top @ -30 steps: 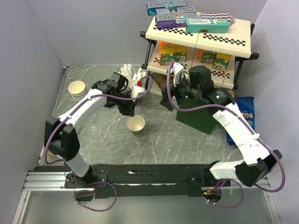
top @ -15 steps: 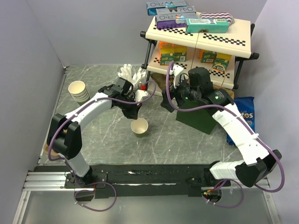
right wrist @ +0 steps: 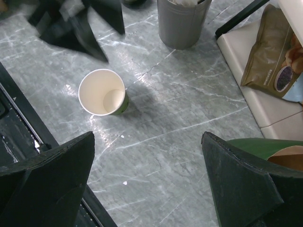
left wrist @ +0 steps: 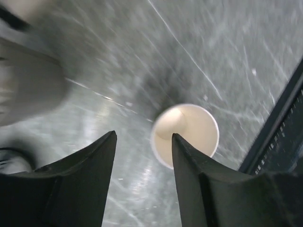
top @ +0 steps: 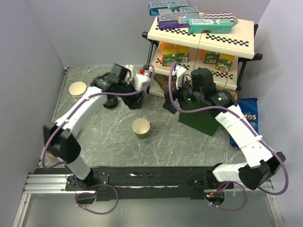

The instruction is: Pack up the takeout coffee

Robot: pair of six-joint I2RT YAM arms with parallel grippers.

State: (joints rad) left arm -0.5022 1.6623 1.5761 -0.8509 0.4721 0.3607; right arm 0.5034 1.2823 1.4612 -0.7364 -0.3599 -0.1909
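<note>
L fingers apart, empty, well clear of green cup rim

Motion blur smears the left wrist view, where a pale grey mass at the left edge cannot be identified and a dark finger hides part of the takeout cup. From the right wrist, the left gripper is a dark smear, the grey holder is cut by the top edge, and a brown snack bag runs off the right-hand edge
</note>
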